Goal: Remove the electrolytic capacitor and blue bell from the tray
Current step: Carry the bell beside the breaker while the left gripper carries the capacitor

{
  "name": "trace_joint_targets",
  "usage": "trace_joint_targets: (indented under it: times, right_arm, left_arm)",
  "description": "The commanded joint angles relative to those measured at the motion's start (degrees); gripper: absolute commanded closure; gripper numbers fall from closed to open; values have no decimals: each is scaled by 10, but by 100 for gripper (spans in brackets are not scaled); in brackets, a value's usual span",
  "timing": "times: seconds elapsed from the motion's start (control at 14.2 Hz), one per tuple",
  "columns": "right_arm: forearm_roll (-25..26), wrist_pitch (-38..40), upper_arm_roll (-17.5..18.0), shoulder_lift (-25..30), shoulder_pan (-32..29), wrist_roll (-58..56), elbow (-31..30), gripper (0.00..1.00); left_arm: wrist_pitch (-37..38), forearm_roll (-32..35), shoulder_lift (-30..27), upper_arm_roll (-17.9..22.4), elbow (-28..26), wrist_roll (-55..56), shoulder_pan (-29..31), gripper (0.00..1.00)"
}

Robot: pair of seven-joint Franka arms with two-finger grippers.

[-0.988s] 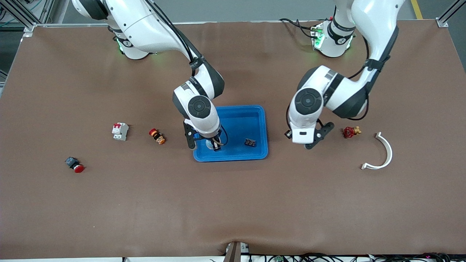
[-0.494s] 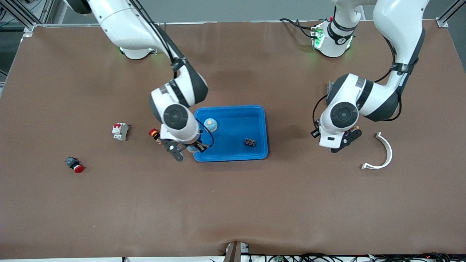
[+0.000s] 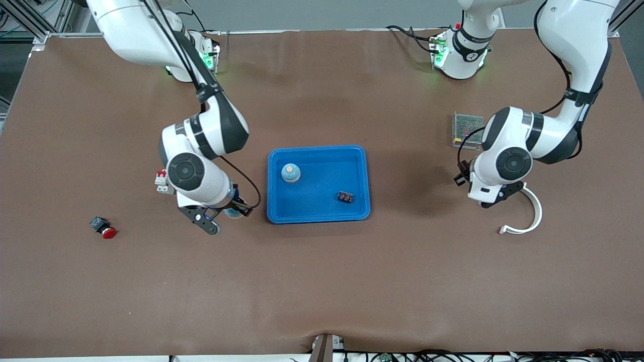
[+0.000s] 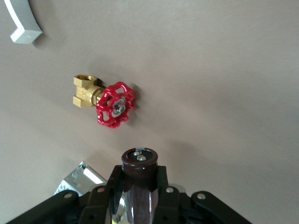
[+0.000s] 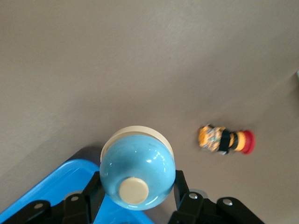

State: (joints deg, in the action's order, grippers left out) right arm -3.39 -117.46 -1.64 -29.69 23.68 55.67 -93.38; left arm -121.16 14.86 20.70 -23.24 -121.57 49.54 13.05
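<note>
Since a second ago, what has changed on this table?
The right gripper carried its bell out of the blue tray to just outside it, toward the right arm's end. The left gripper, holding the capacitor, swung away from the tray and is now over the red valve. The tray, the second bell and black part in it stayed put.

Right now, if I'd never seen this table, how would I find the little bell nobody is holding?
Look for the blue tray in the middle of the brown table. Two things sit in it: a small black part and, farther from the front camera, the round light-blue bell with a pale button on top. A second bell looks alike, but it is outside the tray, clamped in the right gripper.
</note>
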Motion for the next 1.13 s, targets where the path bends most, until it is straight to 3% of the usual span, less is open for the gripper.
trace_joint_targets:
  times: [0.0, 0.35, 0.64, 0.71, 0.78, 0.85, 0.92, 1.06]
  right_arm:
    - [0, -47, 8, 52, -20, -49, -88, 100]
    - [0, -131, 8, 93, -51, -119, -203, 100]
    - [0, -176, 8, 108, -88, -191, -257, 100]
    - [0, -187, 8, 109, -98, -208, -269, 100]
    - [0, -204, 8, 109, -104, -223, -280, 100]
    - [0, -224, 8, 108, -110, -237, -294, 100]
    - [0, -240, 8, 108, -117, -251, -304, 100]
    - [0, -251, 8, 108, -130, -274, -314, 100]
  left_arm:
    - [-46, 9, -26, -5, -57, -2, 21, 100]
    - [-116, 18, -17, -1, -102, 1, 39, 100]
    - [-125, 42, -7, -1, -106, 8, 49, 100]
    - [-125, 42, -5, -1, -105, 8, 49, 81]
    - [-125, 43, -2, -1, -104, 8, 49, 36]
    - [-125, 43, -2, -2, -102, 8, 49, 10]
    - [-125, 42, -5, -3, -100, 8, 49, 0]
    - [-118, 42, -11, -5, -90, 12, 48, 0]
